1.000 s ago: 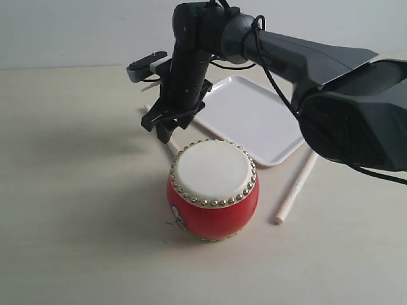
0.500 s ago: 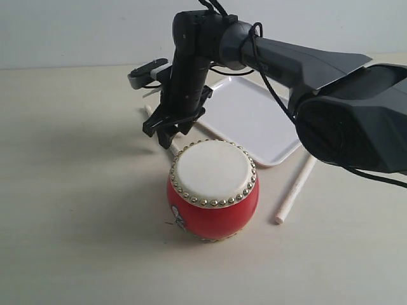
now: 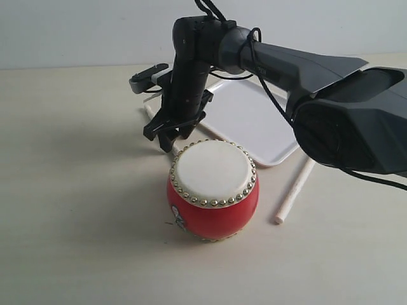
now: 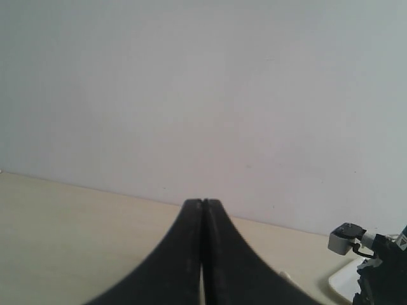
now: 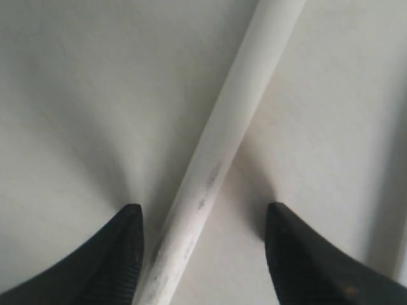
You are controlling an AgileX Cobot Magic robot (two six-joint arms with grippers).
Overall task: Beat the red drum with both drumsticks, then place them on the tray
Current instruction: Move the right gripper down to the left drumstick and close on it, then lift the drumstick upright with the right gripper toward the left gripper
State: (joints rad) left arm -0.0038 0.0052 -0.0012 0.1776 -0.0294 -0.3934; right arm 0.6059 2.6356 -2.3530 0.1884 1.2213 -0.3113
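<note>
The right arm [image 3: 299,60] reaches in from the right, across the tray and past the middle of the scene. Its wrist is bent steeply down, so the right pincer [image 3: 166,135] points at the worktop [image 3: 76,210] just behind the red drum's left side.

In the right wrist view, the right pincer [image 5: 202,213] is about half open. One dark fingertip [image 5: 127,219] sits on each side of a cream drumstick [image 5: 241,114] lying flat on the worktop, with a gap on both sides.

The left pincer [image 4: 202,203] is pressed together with nothing in it, and it faces a pale wall [image 4: 191,95].

The red drum [image 3: 213,190] stands upright near the middle. The white tray [image 3: 254,121] lies behind it and slightly to the right, partly hidden by the arm.

A second drumstick [image 3: 294,190] lies on the worktop to the drum's right, near the tray's front corner. Both sticks are outside the tray.
</note>
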